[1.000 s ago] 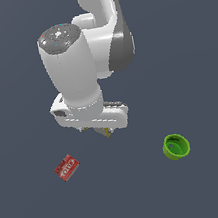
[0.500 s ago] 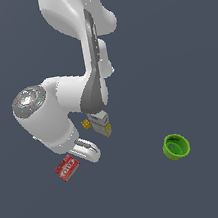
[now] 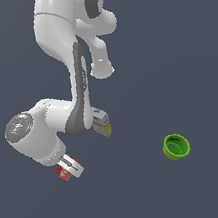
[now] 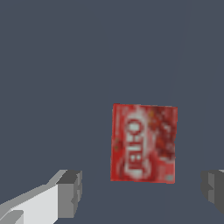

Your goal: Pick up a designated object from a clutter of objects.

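Tool (image 4: 140, 192) open, fingers (image 4: 70, 192) spread wide, nothing held. Red box (image 4: 143, 142) flat on the surface (image 4: 65, 65), face up with white lettering showing, just ahead of the gap between the fingers and not yet between them. In the exterior view, partly hidden under the tool at roughly 8 o'clock of the frame; a good part of the red face still visible. Carton (image 3: 102, 122) at about 2 o'clock from the red box, near but apart; green bowl (image 3: 176, 146) well apart at 3 o'clock.

Handling guess: light, stiff cardboard-type box, thin profile, glossy face likely a bit slippery. Low height, so little side wall to bite. Best taken across the two long edges, fingers down close to the surface, centred along the length to avoid twisting out. Box sits nearly square to the finger line, so little or no wrist rotation needed. Risk: fingertips scraping the surface or the box skidding if one finger touches first.
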Motion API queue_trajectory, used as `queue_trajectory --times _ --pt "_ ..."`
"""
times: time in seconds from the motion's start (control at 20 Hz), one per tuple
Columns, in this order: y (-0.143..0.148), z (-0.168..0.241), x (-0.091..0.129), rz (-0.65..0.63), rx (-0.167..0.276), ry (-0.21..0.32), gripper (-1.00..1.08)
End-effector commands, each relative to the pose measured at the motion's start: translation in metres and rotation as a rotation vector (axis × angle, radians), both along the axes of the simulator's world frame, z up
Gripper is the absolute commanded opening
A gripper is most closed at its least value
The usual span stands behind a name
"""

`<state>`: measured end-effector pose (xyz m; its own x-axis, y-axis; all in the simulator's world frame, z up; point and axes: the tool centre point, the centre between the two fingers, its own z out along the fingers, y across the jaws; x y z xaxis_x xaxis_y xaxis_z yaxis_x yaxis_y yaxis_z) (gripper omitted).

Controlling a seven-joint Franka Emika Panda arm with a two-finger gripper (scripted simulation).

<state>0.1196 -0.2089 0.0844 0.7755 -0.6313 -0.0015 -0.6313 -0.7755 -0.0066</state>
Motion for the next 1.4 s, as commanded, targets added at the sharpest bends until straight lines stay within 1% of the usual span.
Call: queue_trajectory --times 0.0,0.2,0.5,0.95,1.25,1.3,1.35 --pt "-0.009 -0.010 0.000 -0.025 -0.003 0.001 1.00" --pt "-0.017 -0.018 -0.001 -0.046 -0.006 0.003 1.00" --pt "-0.017 -0.022 -0.002 -0.045 -0.005 0.004 1.00" --pt "-0.017 -0.063 -0.002 -0.048 -0.006 0.003 1.00" --pt "-0.018 -0.069 -0.001 -0.049 -0.006 0.003 1.00" --pt "-0.018 -0.069 -0.001 -0.049 -0.006 0.003 -1.00" --pt "-0.018 -0.069 -0.001 -0.049 -0.006 0.003 -1.00"
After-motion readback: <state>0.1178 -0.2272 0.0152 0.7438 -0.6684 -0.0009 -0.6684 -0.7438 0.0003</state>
